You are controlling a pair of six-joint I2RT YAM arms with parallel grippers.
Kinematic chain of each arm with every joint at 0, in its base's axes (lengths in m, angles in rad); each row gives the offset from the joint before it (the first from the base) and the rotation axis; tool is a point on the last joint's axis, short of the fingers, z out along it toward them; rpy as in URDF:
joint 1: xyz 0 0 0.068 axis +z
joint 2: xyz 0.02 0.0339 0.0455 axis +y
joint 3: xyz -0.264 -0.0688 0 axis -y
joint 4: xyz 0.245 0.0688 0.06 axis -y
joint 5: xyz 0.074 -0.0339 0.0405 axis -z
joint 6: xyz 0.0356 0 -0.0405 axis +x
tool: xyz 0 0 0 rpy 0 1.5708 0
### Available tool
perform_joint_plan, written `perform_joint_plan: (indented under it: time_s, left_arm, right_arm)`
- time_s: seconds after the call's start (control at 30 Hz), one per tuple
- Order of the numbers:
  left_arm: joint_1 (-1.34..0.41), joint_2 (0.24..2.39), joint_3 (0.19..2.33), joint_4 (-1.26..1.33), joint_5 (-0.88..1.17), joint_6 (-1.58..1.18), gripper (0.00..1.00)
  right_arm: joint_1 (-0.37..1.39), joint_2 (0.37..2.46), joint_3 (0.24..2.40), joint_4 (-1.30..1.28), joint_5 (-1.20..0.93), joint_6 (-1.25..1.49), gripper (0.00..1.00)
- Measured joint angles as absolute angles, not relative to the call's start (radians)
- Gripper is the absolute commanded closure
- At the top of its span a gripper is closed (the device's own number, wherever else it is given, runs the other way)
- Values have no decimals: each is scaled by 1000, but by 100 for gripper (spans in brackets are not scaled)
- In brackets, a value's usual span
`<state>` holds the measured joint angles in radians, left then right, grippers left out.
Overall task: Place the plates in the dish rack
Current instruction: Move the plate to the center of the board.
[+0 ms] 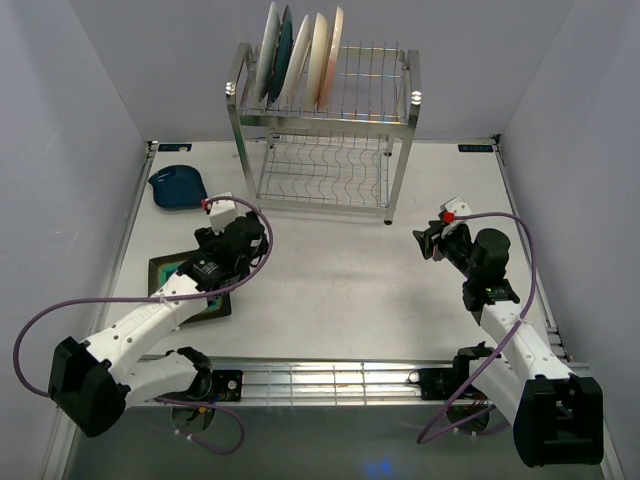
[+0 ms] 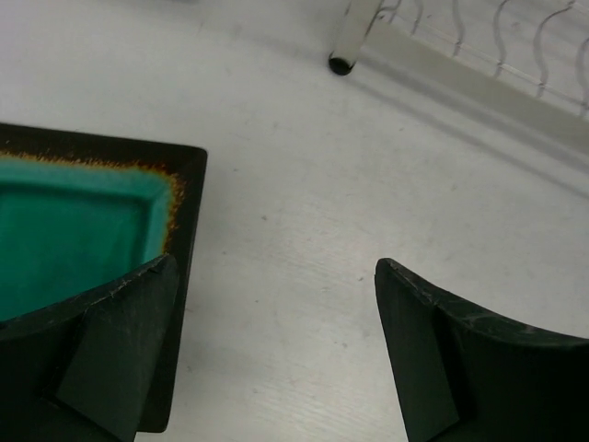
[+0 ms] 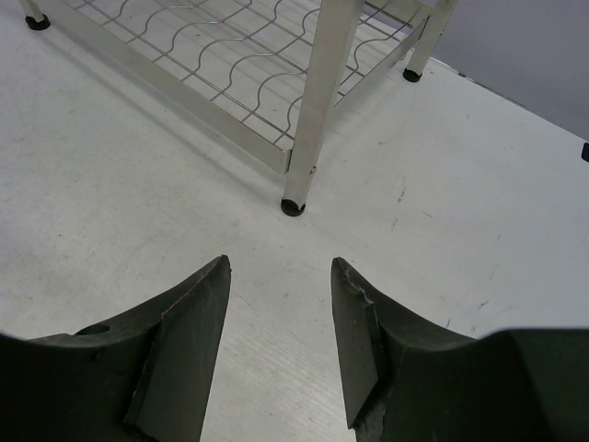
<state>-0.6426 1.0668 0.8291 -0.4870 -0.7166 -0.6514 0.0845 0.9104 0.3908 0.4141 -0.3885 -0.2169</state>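
Observation:
The dish rack (image 1: 400,130) stands at the back centre, with several plates (image 1: 318,55) upright on the left of its top tier. A square green dark-rimmed plate (image 2: 74,230) lies flat on the table, partly under my left arm (image 1: 190,295). A small dark blue plate (image 1: 177,187) lies at the far left. My left gripper (image 2: 276,267) is open wide over bare table at the green plate's right edge, its left finger overlapping the plate's corner. My right gripper (image 3: 280,262) is open and holds nothing, low over the table just short of the rack's front right foot (image 3: 293,207).
The rack's lower shelf (image 3: 248,64) holds nothing that I can see. White walls close in the table on the left, right and back. A metal rail (image 1: 320,380) runs along the near edge between the arm bases.

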Motion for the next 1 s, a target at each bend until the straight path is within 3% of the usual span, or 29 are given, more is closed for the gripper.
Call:
perform_joint_plan:
  time_s: [0.57,1.0]
  left_arm:
    - [-644,1299,797,-712,-887,-777,3]
    - [-672,1752,1009,-1066,-1004,-1066,3]
  right_arm:
    - [84,923,397,413,-398,-217,45]
    - [84,924,397,406,-419,-217,44]
